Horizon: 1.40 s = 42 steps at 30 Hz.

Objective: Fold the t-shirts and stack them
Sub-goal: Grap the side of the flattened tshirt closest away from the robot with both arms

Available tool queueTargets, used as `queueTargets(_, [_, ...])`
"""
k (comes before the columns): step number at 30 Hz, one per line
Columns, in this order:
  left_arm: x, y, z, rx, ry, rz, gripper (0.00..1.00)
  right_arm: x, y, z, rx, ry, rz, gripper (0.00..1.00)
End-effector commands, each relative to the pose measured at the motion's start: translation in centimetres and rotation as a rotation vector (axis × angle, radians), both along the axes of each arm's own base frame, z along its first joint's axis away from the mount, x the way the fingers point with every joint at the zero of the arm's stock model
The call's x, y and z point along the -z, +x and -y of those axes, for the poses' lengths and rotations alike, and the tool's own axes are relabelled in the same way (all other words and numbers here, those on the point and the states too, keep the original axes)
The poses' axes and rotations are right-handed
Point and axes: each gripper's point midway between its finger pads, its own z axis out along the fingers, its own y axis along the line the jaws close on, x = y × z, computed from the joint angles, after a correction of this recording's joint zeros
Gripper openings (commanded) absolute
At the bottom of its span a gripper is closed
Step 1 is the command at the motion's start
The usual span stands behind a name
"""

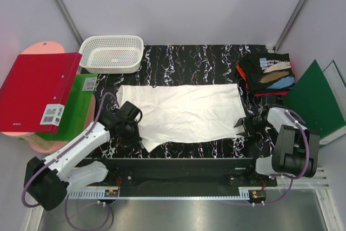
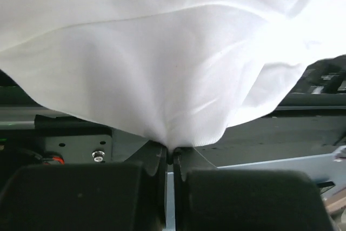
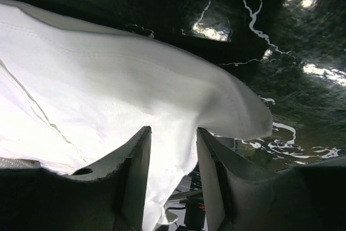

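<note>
A white t-shirt point(image 1: 184, 113) lies spread flat across the middle of the black marbled table point(image 1: 189, 58). My left gripper point(image 1: 133, 126) is at the shirt's near left edge. In the left wrist view the gripper point(image 2: 170, 153) is shut on a pinch of the white cloth point(image 2: 162, 58), which rises from the jaws. My right gripper point(image 1: 243, 125) is at the shirt's right edge. In the right wrist view it point(image 3: 173, 133) is open, with the white cloth point(image 3: 108, 90) hanging between its spread fingers. A folded black printed shirt point(image 1: 268, 70) lies on red-orange ones point(image 1: 243, 74) at the back right.
A white lattice basket point(image 1: 112, 53) stands at the back left. A red binder point(image 1: 35, 93) and a green binder point(image 1: 77, 106) lie left of the table. Another green binder point(image 1: 313, 101) lies at the right. A rail point(image 1: 178, 162) runs along the table's near edge.
</note>
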Motion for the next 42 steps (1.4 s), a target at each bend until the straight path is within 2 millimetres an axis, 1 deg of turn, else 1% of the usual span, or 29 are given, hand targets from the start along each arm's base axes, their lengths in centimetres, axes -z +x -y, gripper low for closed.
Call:
queueTargets(1, [-4.0, 1.4, -1.4, -0.048, 0.061, 0.097, 0.00, -0.7, 1.8, 0.1, -0.030, 0.017, 0.053, 0.47])
queueTargets(2, [-4.5, 1.7, -1.2, -0.051, 0.053, 0.106, 0.00, -0.5, 1.8, 0.1, -0.033, 0.020, 0.046, 0.47])
queueTargets(3, [-5.2, 2.5, -1.1, -0.068, 0.055, 0.140, 0.00, -0.6, 2.0, 0.1, -0.038, 0.020, 0.049, 0.47])
queueTargets(6, [-6.0, 4.0, -0.7, -0.084, 0.057, 0.168, 0.00, -0.7, 2.4, 0.2, -0.045, 0.018, 0.054, 0.48])
queueTargets(8, [-6.0, 5.1, -0.8, -0.095, 0.089, 0.180, 0.00, -1.0, 3.0, 0.4, -0.044, 0.010, 0.077, 0.47])
queueTargets(9, [-6.4, 5.9, -0.6, -0.100, 0.088, 0.200, 0.00, -1.4, 3.7, 0.6, -0.046, 0.004, 0.100, 0.46])
queueTargets(10, [-6.0, 6.5, -0.9, -0.110, 0.116, 0.194, 0.00, -1.7, 4.1, 0.6, -0.049, 0.001, 0.120, 0.44])
queueTargets(12, [-5.6, 7.7, -0.8, -0.099, 0.138, 0.182, 0.00, -3.0, 5.8, 1.2, -0.060, -0.029, 0.182, 0.19])
queueTargets(13, [-5.3, 8.0, -0.8, -0.104, 0.132, 0.162, 0.00, -3.4, 6.2, 1.5, -0.067, -0.044, 0.201, 0.00])
queueTargets(15, [-4.5, 8.8, -0.6, -0.081, 0.148, 0.129, 0.00, -4.8, 7.7, 2.2, -0.092, -0.083, 0.257, 0.00])
queueTargets(17, [-4.2, 9.3, -0.5, -0.066, 0.142, 0.106, 0.00, -5.6, 8.3, 2.4, -0.120, -0.100, 0.285, 0.00])
queueTargets(18, [-4.0, 9.8, -0.2, -0.059, 0.142, 0.104, 0.00, -6.1, 8.6, 2.6, -0.130, -0.110, 0.290, 0.03])
queueTargets(19, [-4.0, 10.1, -0.1, -0.058, 0.136, 0.099, 0.00, -6.1, 8.4, 2.7, -0.134, -0.114, 0.272, 0.05])
queueTargets(20, [-4.0, 10.3, 0.0, -0.049, 0.133, 0.095, 0.00, -6.0, 7.7, 2.7, -0.140, -0.114, 0.240, 0.09])
queueTargets(21, [-3.9, 10.6, 0.1, -0.047, 0.132, 0.088, 0.00, -6.0, 7.5, 3.3, -0.149, -0.152, 0.222, 0.16])
queueTargets(22, [-3.8, 10.8, 0.2, -0.046, 0.128, 0.084, 0.00, -5.8, 7.0, 3.7, -0.150, -0.177, 0.195, 0.19])
queueTargets(23, [-3.8, 11.0, 0.3, -0.037, 0.124, 0.082, 0.00, -5.5, 6.0, 4.1, -0.153, -0.198, 0.152, 0.23])
queueTargets(24, [-3.8, 11.2, 0.4, -0.034, 0.125, 0.080, 0.00, -5.3, 5.3, 5.1, -0.148, -0.240, 0.120, 0.32])
queueTargets(25, [-3.7, 11.3, 0.5, -0.029, 0.126, 0.079, 0.00, -5.2, 4.6, 5.6, -0.140, -0.251, 0.096, 0.47])
queueTargets(26, [-3.7, 11.4, 0.4, -0.019, 0.129, 0.079, 0.00, -4.9, 3.8, 6.4, -0.132, -0.253, 0.072, 0.50])
queueTargets(27, [-3.6, 11.4, 0.3, -0.017, 0.133, 0.072, 0.00, -4.8, 3.4, 6.8, -0.126, -0.250, 0.062, 0.50])
queueTargets(28, [-3.5, 11.4, 0.3, -0.013, 0.135, 0.071, 0.00, -4.8, 2.6, 6.8, -0.121, -0.237, 0.044, 0.56])
queueTargets(29, [-3.5, 11.4, 0.3, -0.009, 0.136, 0.072, 0.00, -4.6, 2.1, 7.3, -0.095, -0.226, 0.032, 0.56])
queueTargets(30, [-3.3, 11.3, 0.3, -0.007, 0.133, 0.060, 0.00, -4.2, 1.3, 6.9, -0.101, -0.200, 0.017, 0.56])
queueTargets(32, [-3.2, 11.1, 0.5, 0.003, 0.120, 0.049, 0.00, -3.5, -0.1, 6.9, -0.079, -0.178, -0.011, 0.56])
queueTargets(34, [-3.0, 11.0, 0.4, 0.005, 0.121, 0.038, 0.00, -3.1, -0.9, 6.7, -0.072, -0.163, -0.022, 0.57])
queueTargets(35, [-3.0, 11.0, 0.4, 0.011, 0.120, 0.040, 0.00, -2.4, -1.7, 6.4, -0.074, -0.149, -0.047, 0.56])
queueTargets(38, [-2.7, 11.1, 0.3, 0.026, 0.123, 0.033, 0.00, -1.2, -3.0, 5.4, -0.071, -0.085, -0.090, 0.56])
queueTargets(42, [-2.8, 11.2, 0.3, 0.033, 0.117, 0.033, 0.00, 0.4, -4.3, 4.1, -0.063, -0.019, -0.138, 0.59])
